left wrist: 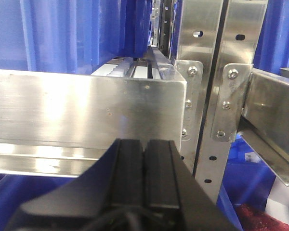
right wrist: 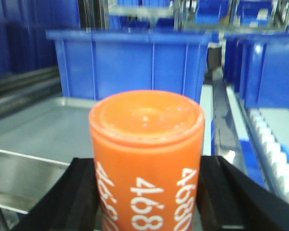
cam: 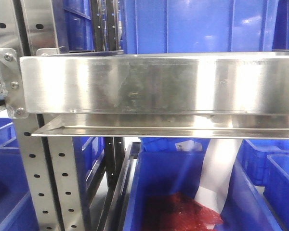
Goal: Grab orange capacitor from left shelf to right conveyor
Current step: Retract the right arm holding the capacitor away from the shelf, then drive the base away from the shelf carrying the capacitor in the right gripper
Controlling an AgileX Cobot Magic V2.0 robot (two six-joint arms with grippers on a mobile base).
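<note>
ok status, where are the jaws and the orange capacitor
Left jaws shut, empty, facing the brushed steel shelf lip. Right jaws shut on the small orange cylindrical capacitor. Blue plastic bin ahead; conveyor in right wrist view.

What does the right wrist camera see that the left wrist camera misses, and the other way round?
Only the right wrist view shows the orange capacitor, clamped in the right gripper. Only the left wrist view shows the left gripper, shut on nothing, and bolted perforated uprights. Both show blue bins and brushed steel surfaces.
</note>
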